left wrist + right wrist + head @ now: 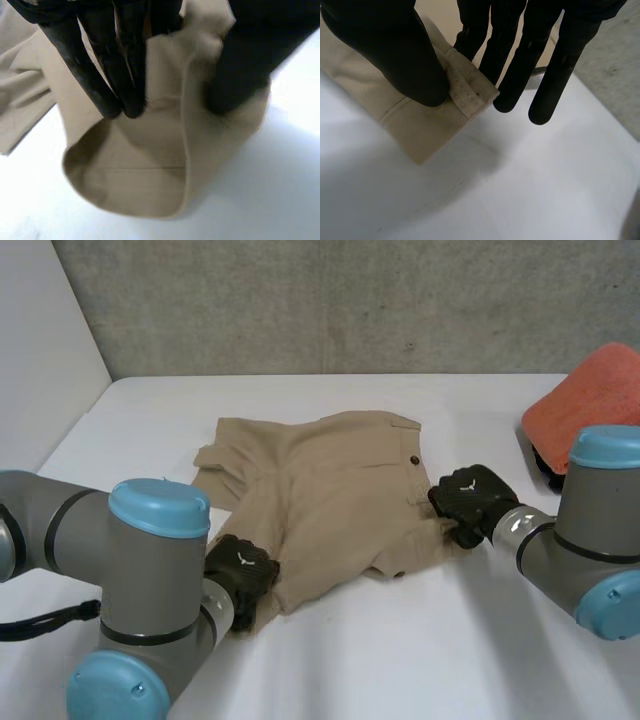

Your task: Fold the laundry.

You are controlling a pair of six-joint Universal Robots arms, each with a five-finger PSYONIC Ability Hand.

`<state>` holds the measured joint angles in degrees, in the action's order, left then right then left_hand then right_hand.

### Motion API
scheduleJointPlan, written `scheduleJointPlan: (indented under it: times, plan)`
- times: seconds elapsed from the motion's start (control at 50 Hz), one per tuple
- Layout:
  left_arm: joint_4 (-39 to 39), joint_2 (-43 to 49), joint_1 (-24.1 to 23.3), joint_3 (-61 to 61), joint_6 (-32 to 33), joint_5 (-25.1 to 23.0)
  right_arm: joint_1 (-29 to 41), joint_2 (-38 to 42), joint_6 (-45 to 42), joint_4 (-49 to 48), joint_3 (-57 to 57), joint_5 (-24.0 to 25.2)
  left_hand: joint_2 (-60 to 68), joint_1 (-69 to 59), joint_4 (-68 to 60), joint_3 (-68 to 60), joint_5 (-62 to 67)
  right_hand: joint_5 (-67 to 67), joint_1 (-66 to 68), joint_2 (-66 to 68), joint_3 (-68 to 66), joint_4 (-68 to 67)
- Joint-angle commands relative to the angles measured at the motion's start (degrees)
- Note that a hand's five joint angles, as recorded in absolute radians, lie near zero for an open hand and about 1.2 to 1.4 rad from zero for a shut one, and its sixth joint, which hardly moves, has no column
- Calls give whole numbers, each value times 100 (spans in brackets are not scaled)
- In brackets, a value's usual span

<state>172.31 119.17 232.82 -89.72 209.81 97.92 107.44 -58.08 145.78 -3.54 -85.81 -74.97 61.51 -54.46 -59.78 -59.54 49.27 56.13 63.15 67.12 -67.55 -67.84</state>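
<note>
At the near leg hem, the left hand point(240, 573) pinches cloth between fingers and thumb; the right hand point(400, 65) likewise nips a stitched corner of the tan shorts point(330, 490), spread on the table point(430, 650). Lifting both ends evenly and taut should land the fold square.

The shorts point(330, 500) were tan woven cloth — matt, with visible stitching. The table point(450, 640) looked smooth, white and faintly glossy. The towel point(590, 400) was fuzzy orange cloth. The wall point(350, 300) looked rough — grey concrete. The left arm's cap point(160, 508) looked like smooth blue plastic.
</note>
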Motion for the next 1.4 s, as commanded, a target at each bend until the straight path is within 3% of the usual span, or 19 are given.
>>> scheduleJointPlan:
  times: [0.02, 0.2, 0.44, 0.54, 0.62, 0.7, 0.82, 0.92, 0.94, 1.0, 1.04, 1.2, 1.3, 1.4]
  plan:
    - [251, -139, 211, 25, 350, 210, -21, -791, 127, 344, -217, 123, 1849, -2554, -2022, -2046, 2073, 1387, 1685, 1288, -1245, -1216]
    - [-143, -1745, 659, -98, -44, -202, -303, -1759, -830, 2214, 98, 914, 1849, -2554, -2022, -2046, 2073, 1387, 1685, 1288, -1245, -1216]
    - [-751, -3197, 1775, -37, -862, -1037, -399, -2454, -446, 3464, 890, 484, 1849, -2554, -2022, -2046, 2073, 1387, 1685, 1288, -1245, -1216]
    - [-549, -3190, 1952, 16, -915, -1495, -329, -2270, -383, 3685, 1083, 431, 1849, -2554, -2022, -2046, 2073, 1387, 1685, 1288, -1245, -1216]
    - [-339, -2523, 1943, 104, -880, -1653, -180, -1761, -357, 3746, 1285, 343, 1849, -2554, -2022, -2046, 2073, 1387, 1685, 1288, -1245, -1216]
    - [-48, -1626, 1882, 639, -889, -1496, 145, -1058, -313, 3580, 1671, 63, 1849, -2554, -2022, -2046, 2073, 1387, 1685, 1288, -1245, -1216]
    - [400, -518, 1723, 2579, -924, -1144, 558, -143, 117, 2220, 2972, -860, 1849, -2554, -2022, -2046, 2073, 1387, 1685, 1288, -1245, -1216]
    - [988, -289, 1741, 4373, -1318, -731, 638, -37, 793, 243, 3912, -1309, 1849, -2554, -2022, -2046, 2073, 1387, 1685, 1288, -1245, -1216]
    - [1311, -280, 1758, 4854, -1520, -591, 647, -54, 1047, -535, 4114, -1440, 1849, -2554, -2022, -2046, 2073, 1387, 1685, 1288, -1245, -1216]
    - [1883, -297, 1811, 5524, -1915, -345, 647, -98, 1417, -1960, 4326, -1730, 1849, -2554, -2022, -2046, 2073, 1387, 1685, 1288, -1245, -1216]
    - [2017, -333, 1785, 5710, -2040, -204, 655, -116, 1480, -2422, 4371, -1810, 1849, -2554, -2022, -2046, 2073, 1387, 1685, 1288, -1245, -1216]
    - [1736, -561, 1758, 5256, -2154, -62, 699, -28, 1533, -1722, 4652, -1372, 1849, -2554, -2022, -2046, 2073, 1387, 1685, 1288, -1245, -1216]
    - [1754, -702, 1758, 4096, -2119, -141, 699, 112, 1515, -1220, 4363, -1186, 1849, -2554, -2022, -2046, 2073, 1387, 1685, 1288, -1245, -1216]
    - [2008, -544, 1723, 2611, -2102, -387, 524, 305, 1427, -886, 3292, -1099, 1849, -2554, -2022, -2046, 2073, 1387, 1685, 1288, -1245, -1216]
